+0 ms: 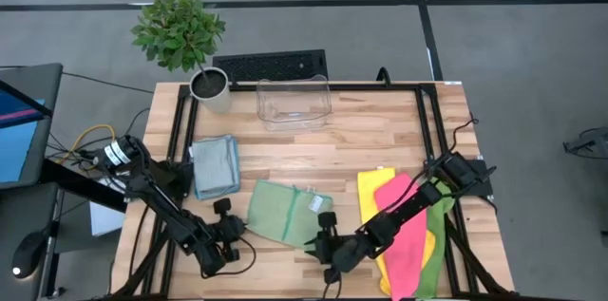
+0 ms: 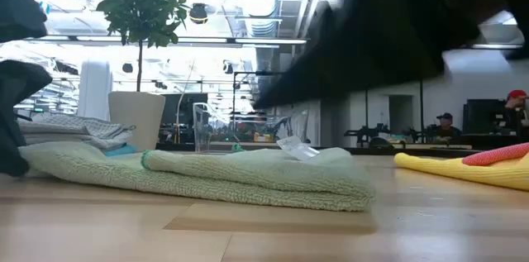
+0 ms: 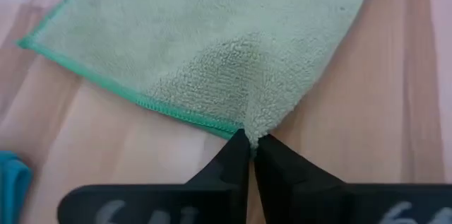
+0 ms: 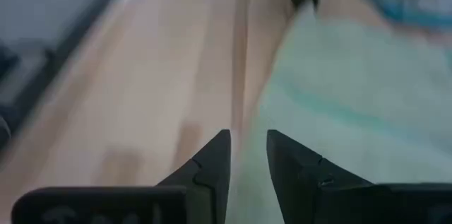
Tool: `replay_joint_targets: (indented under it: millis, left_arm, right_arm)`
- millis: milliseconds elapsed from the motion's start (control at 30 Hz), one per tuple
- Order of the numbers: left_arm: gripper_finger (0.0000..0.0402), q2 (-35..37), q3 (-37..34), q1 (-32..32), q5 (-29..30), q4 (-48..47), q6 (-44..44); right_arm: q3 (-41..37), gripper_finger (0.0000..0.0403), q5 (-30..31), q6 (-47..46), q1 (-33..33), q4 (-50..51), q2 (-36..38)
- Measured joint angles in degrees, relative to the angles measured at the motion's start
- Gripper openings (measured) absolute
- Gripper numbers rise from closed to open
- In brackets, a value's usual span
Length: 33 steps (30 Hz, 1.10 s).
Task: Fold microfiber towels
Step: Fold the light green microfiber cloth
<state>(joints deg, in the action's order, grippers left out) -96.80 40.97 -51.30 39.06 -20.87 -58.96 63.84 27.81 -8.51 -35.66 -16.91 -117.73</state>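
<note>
The pale green towel lay on the near middle of the wooden surface, already doubled over once, its thick terry pile bunched at the fold and edged in darker green stitching. The left gripper had its jaws closed on the towel's near corner, puckering the cloth there. The right gripper sat just beside the towel's other near edge, jaws slightly parted and holding nothing that could be seen. A small white tag stood up from the top layer.

To the right, a loose heap of unfolded towels in yellow, pink and lime green waited under the right arm, soft and rumpled. Farther back on the left, a light blue towel rested as a neat folded square. So one looked finished, one was half done, and several remained. Beyond stood a clear plastic bin, empty, and a potted plant.
</note>
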Motion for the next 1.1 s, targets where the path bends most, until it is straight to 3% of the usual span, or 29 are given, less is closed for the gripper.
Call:
replay_joint_targets:
  millis: [400, 700, 933, 1100]
  left_arm:
    - [0.0003, 0.03, 2.34, 2.67, -0.6, -0.1, 2.43]
    - [0.0004, 0.07, 4.65, 3.95, -2.94, -2.03, 4.13]
    - [0.0004, 0.1, 13.96, 5.9, -2.34, -10.67, 12.64]
    - [0.0004, 0.18, 17.22, 7.86, -3.8, -11.07, 19.53]
  right_arm:
    - [0.11, 0.0118, -0.43, 3.33, 3.38, -18.75, -8.29]
    - [0.49, 0.0118, -3.56, -1.57, 5.46, -16.68, -11.06]
    - [0.49, 0.0118, -3.69, -1.07, 5.42, -16.98, -10.82]
    - [0.34, 0.0118, -2.39, 3.2, 4.36, -21.24, -9.76]
